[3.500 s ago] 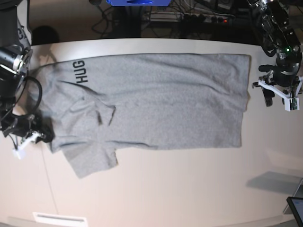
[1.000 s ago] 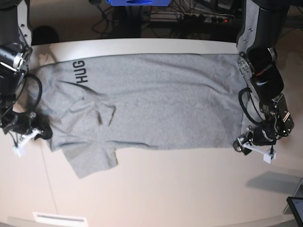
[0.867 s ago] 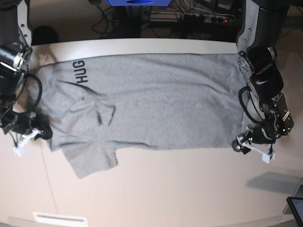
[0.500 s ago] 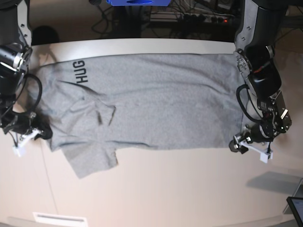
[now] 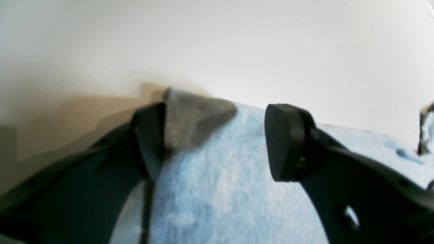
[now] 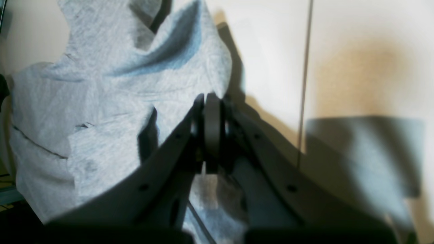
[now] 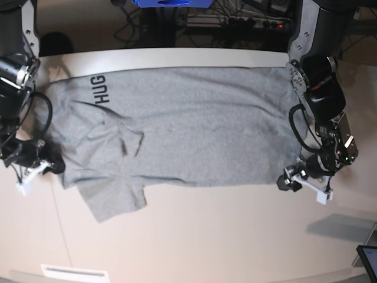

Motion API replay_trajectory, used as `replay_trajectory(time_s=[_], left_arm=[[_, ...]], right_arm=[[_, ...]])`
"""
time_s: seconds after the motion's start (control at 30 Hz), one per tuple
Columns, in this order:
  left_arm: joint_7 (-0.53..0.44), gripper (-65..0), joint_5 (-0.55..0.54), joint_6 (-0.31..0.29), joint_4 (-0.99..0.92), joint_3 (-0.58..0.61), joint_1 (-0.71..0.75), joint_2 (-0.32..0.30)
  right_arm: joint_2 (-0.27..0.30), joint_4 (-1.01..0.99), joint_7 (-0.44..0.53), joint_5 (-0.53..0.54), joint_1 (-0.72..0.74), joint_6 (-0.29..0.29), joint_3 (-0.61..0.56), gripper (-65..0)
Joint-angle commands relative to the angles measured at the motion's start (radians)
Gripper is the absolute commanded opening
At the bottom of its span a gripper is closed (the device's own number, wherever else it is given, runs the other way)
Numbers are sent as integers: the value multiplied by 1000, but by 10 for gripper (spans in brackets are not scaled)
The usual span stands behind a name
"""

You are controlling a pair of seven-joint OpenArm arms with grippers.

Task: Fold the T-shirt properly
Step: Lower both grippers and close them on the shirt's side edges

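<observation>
The grey T-shirt (image 7: 194, 124) lies spread flat on the table, with black "HUG" lettering (image 7: 100, 89) at its far left and one sleeve (image 7: 112, 200) sticking out toward the front. My left gripper (image 7: 290, 183) is at the shirt's front right corner. In the left wrist view it (image 5: 217, 135) is open, with the fabric corner (image 5: 200, 115) lying between the two fingers. My right gripper (image 7: 52, 166) is at the shirt's left edge. In the right wrist view it (image 6: 211, 101) is shut on the shirt's edge (image 6: 101, 101).
The pale table (image 7: 206, 236) has a seam line (image 7: 59, 224) at the left. A white strip (image 7: 73, 272) lies at the front left. A dark screen corner (image 7: 368, 259) shows at the front right. Cables and a blue object (image 7: 171, 3) sit behind the table.
My left arm came down from the far right to the shirt's front right corner and slid its open gripper left onto the corner. The right arm has not moved.
</observation>
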Motion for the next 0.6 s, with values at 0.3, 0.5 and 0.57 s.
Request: replay_trajectory(time_s=[0.3,0.5,0.57], left_arm=[[117,-215,55,10,-16,8,41,21],[117,-215,55,10,-15,8,41,27],[117,-215,55,8,-15,8,41,27]], right_arm=[[20,15,6,1,22,6,3,-650],[20,15,6,1,22,6,3,-650],[20,15,6,1,18,6,3,-650]])
